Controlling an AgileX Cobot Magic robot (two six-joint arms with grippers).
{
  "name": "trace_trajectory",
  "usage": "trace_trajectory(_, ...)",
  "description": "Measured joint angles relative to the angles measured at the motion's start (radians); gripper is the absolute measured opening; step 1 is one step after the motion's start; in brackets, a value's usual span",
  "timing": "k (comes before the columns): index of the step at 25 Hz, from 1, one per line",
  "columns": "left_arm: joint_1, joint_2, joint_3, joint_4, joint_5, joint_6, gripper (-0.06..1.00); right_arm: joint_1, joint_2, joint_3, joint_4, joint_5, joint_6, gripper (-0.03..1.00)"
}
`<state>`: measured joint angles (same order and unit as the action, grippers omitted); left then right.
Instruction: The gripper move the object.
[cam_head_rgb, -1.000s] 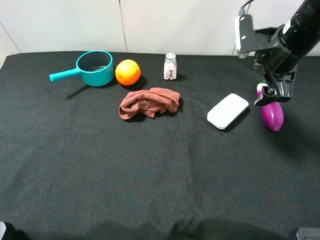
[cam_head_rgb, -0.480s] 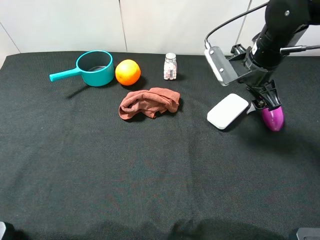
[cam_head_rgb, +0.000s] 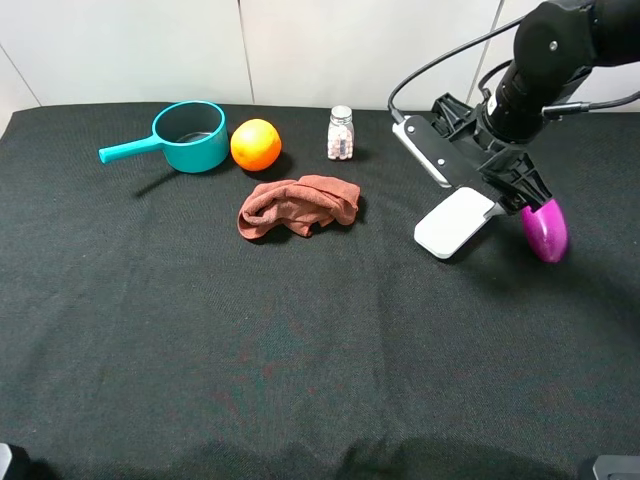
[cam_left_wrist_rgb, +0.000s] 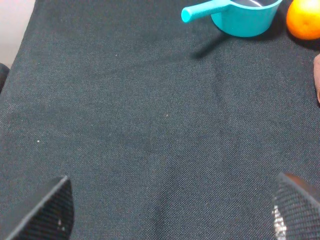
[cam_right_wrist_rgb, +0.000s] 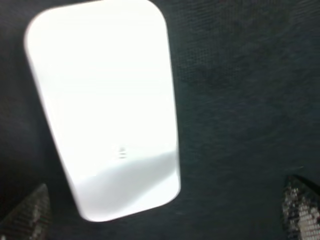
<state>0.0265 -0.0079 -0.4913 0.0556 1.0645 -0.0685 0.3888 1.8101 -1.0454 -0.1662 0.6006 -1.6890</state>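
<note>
Over the end of the white case nearest the eggplant, the right gripper holds its jaws spread wide

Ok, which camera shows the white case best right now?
The right wrist view: the white case fills much of the frame, close up. The exterior high view shows it small, the right arm over its far end. The left wrist view misses it.
</note>
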Motion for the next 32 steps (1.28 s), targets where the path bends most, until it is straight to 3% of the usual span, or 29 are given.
trace_trajectory(5,0.0,0.0,0.0,0.0,0.0,0.0,0.83,0.0,0.071,-0.003,0.0,-0.033,-0.032,0.69)
trace_trajectory(32,0.0,0.0,0.0,0.0,0.0,0.0,0.83,-0.022,0.143,-0.003,-0.004,0.007,-0.037,0.69)
